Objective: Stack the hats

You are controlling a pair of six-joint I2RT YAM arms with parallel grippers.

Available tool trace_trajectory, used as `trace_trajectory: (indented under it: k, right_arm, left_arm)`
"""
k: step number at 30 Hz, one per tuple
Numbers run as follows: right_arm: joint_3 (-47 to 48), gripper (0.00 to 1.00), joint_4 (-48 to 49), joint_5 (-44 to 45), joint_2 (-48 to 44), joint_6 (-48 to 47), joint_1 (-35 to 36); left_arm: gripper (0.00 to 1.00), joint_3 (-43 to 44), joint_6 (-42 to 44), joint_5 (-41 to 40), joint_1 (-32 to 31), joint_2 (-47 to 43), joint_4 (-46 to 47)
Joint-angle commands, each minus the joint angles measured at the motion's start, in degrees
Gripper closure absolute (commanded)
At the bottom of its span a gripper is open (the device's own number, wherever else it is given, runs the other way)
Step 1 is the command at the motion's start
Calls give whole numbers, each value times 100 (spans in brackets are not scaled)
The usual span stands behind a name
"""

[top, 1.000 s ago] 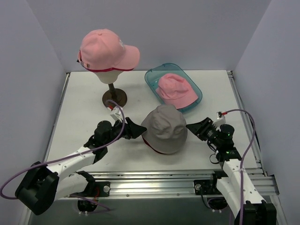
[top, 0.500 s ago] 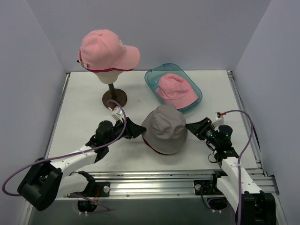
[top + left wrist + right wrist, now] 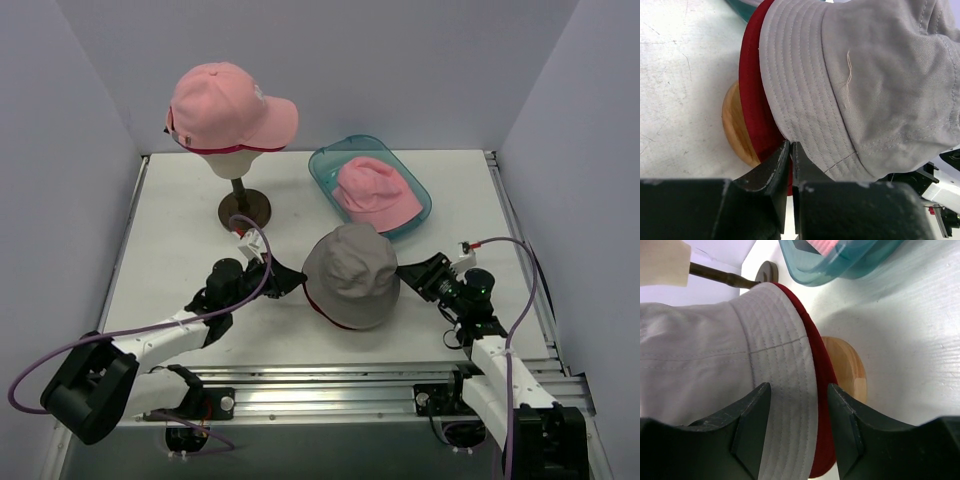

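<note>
A grey hat with a dark red underside point(image 3: 350, 272) sits mid-table on a round wooden base point(image 3: 735, 127). My left gripper point(image 3: 291, 283) is at its left brim. In the left wrist view the jaws point(image 3: 790, 145) are pressed together on the brim edge point(image 3: 771, 107). My right gripper point(image 3: 408, 271) is at the right brim, open, its fingers straddling the grey and red brim point(image 3: 799, 390). A pale pink peaked cap point(image 3: 225, 103) sits on the cream head form point(image 3: 232, 161), with a darker red edge beneath it. A pale pink bucket hat point(image 3: 376, 192) lies in the teal tray point(image 3: 322, 168).
The head form stands on a thin post with a dark round foot point(image 3: 245, 208) at the back left. The tray sits at the back right, close behind the grey hat. White walls enclose the table on three sides. A metal rail point(image 3: 350, 385) runs along the near edge.
My left gripper stayed at the hat's brim and its jaws closed there. My right gripper stayed almost still, its open fingers at the opposite brim. The hats stayed put.
</note>
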Motion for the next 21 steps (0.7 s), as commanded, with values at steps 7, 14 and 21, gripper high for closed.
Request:
trace_trajectory:
  k: [7,14,21]
  right_arm:
    - [-163,56,459,-130,-160,109,-7]
    - [-242,53,775,-376,-371,408,-16]
    - [-278,66,863,-280,-407,505,-16]
  left_arm:
    - [98,2,49,-4,20,219,498]
    - [98,28,22,-13,20,299,551]
    - [98,-51,-39,-30,-6,386,735]
